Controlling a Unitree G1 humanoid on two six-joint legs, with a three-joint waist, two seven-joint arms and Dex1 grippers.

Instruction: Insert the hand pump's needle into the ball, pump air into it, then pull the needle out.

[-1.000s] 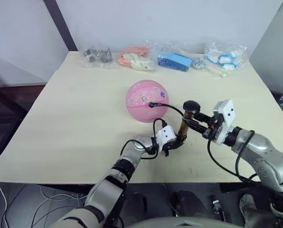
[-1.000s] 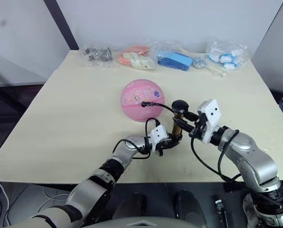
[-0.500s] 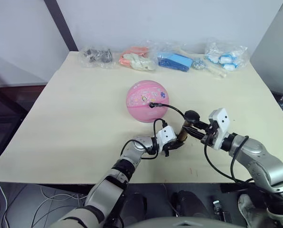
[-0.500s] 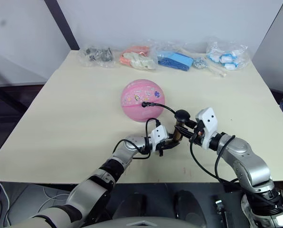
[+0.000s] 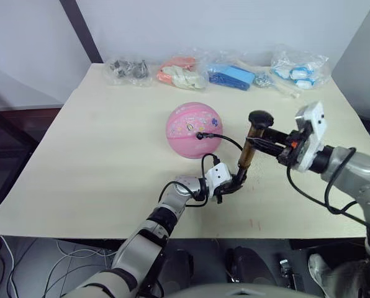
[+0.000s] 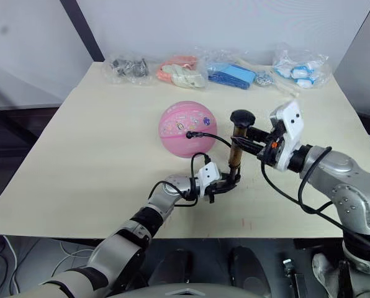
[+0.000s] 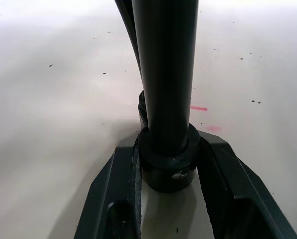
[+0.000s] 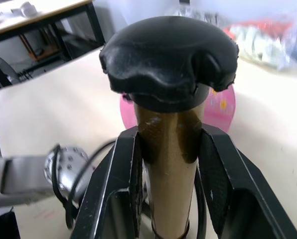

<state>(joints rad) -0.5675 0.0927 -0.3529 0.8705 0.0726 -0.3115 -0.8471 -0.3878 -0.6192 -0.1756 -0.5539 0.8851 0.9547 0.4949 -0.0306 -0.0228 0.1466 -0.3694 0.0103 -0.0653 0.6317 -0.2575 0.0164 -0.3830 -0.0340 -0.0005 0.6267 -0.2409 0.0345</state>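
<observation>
Looking through the left eye view, we see the hand pump (image 5: 245, 160) upright on the tabletop (image 5: 98, 149) beside the ball (image 5: 194, 130), the needle (image 5: 199, 135) at its valve. In the left wrist view, our left tool (image 7: 169, 164) clamps the base. In the right wrist view, our right tool (image 8: 168, 144) grips the tube under the knob.

The ball (image 5: 194, 130) sits mid-table, with the upright hand pump (image 5: 247, 155) and its hose (image 5: 225, 140) barring its right side. The table's (image 5: 85, 155) left half lies open, while plastic bags (image 5: 234, 74), contents hard to make out, line the far edge.
</observation>
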